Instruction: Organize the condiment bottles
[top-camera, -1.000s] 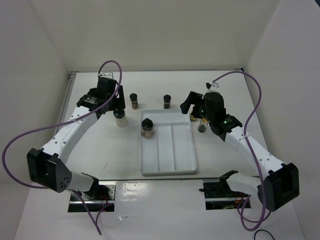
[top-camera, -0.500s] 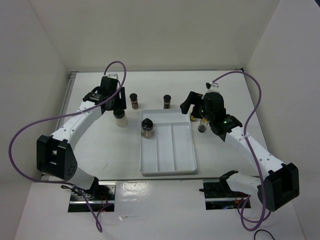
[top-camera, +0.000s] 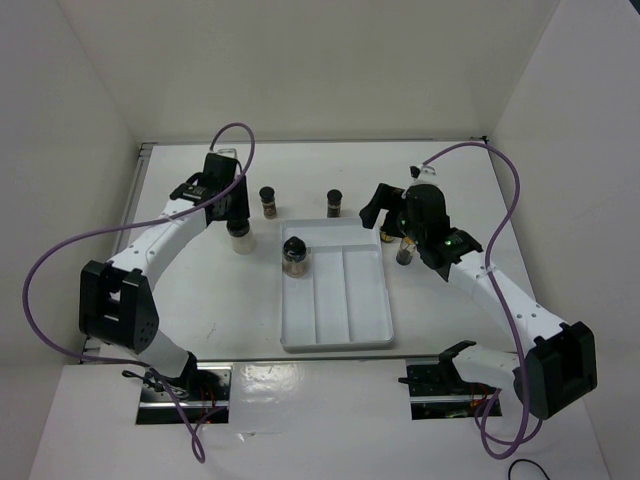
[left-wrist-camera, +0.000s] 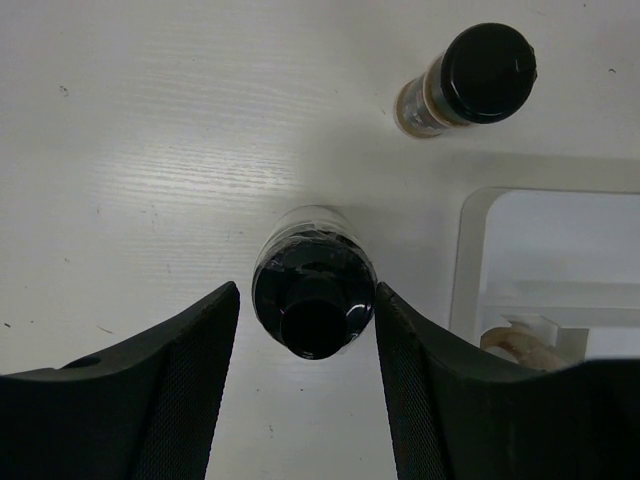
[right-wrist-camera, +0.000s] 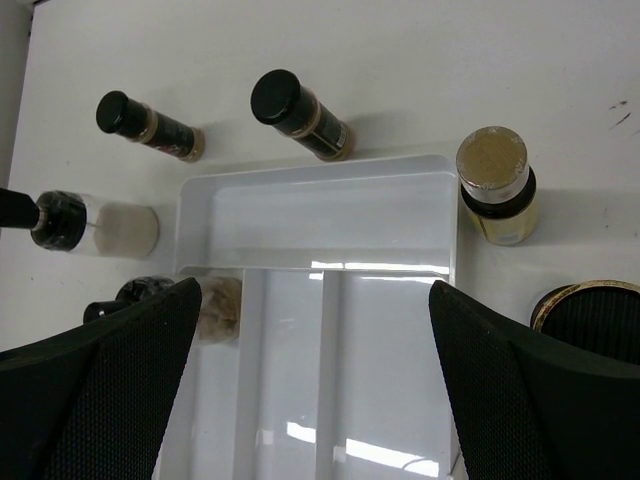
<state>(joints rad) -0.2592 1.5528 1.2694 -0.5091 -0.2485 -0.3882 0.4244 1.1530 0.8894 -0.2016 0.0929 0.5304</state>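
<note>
A squat jar (left-wrist-camera: 314, 290) with a black cap and pale contents (top-camera: 240, 238) stands left of the tray. My left gripper (left-wrist-camera: 307, 300) (top-camera: 235, 212) is down over it, open, fingers close on both sides with thin gaps. Two small dark brown bottles (top-camera: 268, 200) (top-camera: 334, 202) stand behind the tray. Another squat jar (top-camera: 295, 256) sits in the tray's left compartment. Two amber bottles (right-wrist-camera: 497, 185) (right-wrist-camera: 590, 320) stand right of the tray. My right gripper (right-wrist-camera: 315, 290) (top-camera: 383, 218) hangs wide open and empty above the tray's far end.
The white four-compartment tray (top-camera: 350, 300) lies mid-table, its middle and right compartments bare. White walls close the table at the back and both sides. Purple cables loop off both arms.
The left arm has swung in and the left fingers have narrowed around the squat jar beside the tray. The right arm and all bottles stay put.
</note>
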